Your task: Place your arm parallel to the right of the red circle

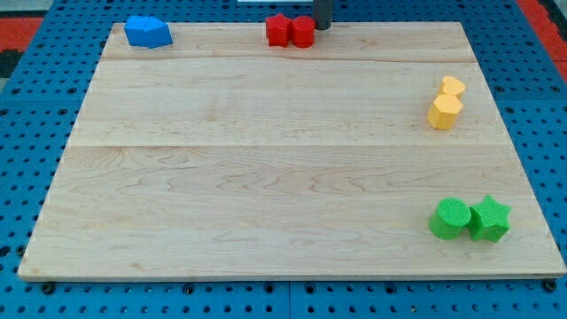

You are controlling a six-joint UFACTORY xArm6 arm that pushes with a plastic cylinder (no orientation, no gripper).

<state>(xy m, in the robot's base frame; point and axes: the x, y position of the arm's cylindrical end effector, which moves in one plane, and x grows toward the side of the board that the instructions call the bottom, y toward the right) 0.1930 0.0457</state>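
Observation:
The red circle [303,31] sits at the board's top edge, near the middle, touching a second red block [279,29] on its left. My tip [322,27] is the lower end of the dark rod that comes in from the view's top. It stands just to the right of the red circle, close to it or touching it.
Two blue blocks lie at the top left. Two yellow blocks [453,87] [445,112] sit at the right edge. A green circle [451,218] and a green star [490,218] sit at the bottom right. The wooden board [266,159] rests on a blue pegboard.

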